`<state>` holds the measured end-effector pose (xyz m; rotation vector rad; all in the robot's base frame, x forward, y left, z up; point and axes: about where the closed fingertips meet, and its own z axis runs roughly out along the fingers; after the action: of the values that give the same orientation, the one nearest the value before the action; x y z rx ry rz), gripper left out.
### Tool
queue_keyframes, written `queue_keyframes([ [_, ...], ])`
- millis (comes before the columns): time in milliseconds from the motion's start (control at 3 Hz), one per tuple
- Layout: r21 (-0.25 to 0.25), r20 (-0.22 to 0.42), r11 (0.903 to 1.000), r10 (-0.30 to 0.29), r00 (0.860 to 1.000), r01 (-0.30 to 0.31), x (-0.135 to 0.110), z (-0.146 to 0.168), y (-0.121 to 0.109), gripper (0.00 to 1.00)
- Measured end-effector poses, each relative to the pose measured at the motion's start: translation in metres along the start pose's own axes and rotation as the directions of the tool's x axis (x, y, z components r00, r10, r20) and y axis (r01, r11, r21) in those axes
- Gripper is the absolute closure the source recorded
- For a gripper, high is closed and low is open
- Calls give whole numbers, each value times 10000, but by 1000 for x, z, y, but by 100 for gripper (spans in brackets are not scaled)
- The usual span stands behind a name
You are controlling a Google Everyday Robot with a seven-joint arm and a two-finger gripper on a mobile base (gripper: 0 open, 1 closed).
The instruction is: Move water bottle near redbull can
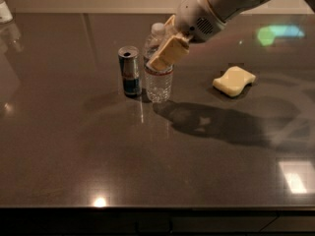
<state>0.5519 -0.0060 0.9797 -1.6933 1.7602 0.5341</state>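
Gripper (160, 56) is pinching the water bottle (158, 85) around its upper half: one flat cream-coloured finger (168, 53) lies slanted across the front and the other sits behind, near the neck. Bottle is clear ribbed plastic, upright, with a white cap showing above the finger. I cannot tell whether its base is touching the surface (147, 171). Redbull can (130, 72) stands just beside the bottle on its left, a slim silver-and-blue cylinder with a metal pull-tab top, shorter than the bottle. A narrow gap shows between them. Pale yellow sponge (235, 80), a soft wavy-edged block, lies well to the right. Surface is dark, smooth and glossy, like polished stone. It carries my arm's shadow and bright light reflections, including a green-blue one at far right. A white object (4, 11) sits at the far left corner. A pale wall runs behind.
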Motion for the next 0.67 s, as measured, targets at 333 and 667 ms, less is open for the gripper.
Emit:
queue_keyframes([
  [333, -149, 173, 9999, -38, 9998, 40, 5, 18, -20, 100],
  [667, -203, 233, 9998, -40, 9997, 45, 9, 25, -23, 100],
])
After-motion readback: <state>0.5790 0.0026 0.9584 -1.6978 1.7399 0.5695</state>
